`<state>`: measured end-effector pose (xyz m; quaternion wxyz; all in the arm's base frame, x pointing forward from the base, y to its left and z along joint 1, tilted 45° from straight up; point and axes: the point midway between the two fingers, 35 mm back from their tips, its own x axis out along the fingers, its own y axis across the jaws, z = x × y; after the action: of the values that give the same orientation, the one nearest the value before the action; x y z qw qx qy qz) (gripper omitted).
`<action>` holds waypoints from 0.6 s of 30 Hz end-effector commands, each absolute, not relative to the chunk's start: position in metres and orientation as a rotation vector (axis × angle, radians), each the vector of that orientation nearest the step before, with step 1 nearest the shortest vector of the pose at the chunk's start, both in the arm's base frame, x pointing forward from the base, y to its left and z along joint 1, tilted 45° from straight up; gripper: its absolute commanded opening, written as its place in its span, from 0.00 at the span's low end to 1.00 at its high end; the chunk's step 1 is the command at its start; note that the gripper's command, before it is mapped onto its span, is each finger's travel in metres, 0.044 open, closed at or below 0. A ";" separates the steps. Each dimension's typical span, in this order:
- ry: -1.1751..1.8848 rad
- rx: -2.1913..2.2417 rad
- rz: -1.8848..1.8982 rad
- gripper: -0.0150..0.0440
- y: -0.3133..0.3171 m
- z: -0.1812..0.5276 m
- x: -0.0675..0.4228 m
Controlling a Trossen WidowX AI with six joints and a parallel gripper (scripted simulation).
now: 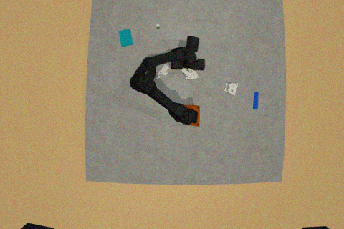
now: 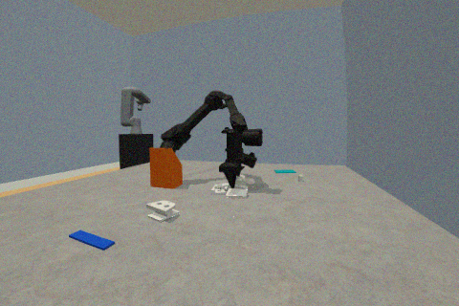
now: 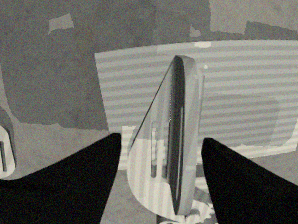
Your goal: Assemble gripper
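My gripper [image 2: 232,185] [image 3: 161,143] is open and low over the white parts. In the wrist view, a white part [image 3: 190,135], apparently a jaw, stands between the fingertips with a narrow gap on each side. Below it lies a wide striped pale plate [image 3: 250,67]. The top view shows white parts [image 1: 190,74] partly under the hand; which are base and which jaw cannot be told. Another white part [image 1: 163,69] lies to their left. A white piece with two holes [image 1: 233,89] [image 2: 163,207], possibly the housing plate, lies apart. Pins and teeth are hidden.
An orange block [image 1: 197,122] [image 2: 164,168] stands by the arm's base. A blue bar [image 1: 255,100] [image 2: 92,240] lies beyond the two-holed piece. A teal plate [image 1: 125,38] [image 2: 285,171] and a small white piece [image 1: 158,26] [image 2: 300,178] lie on the far side.
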<state>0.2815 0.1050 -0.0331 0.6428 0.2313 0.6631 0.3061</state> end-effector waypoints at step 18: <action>1.512 0.532 0.696 0.63 0.056 0.017 0.285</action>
<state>0.2841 0.0669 0.0017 0.6385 0.2388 0.6660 0.3029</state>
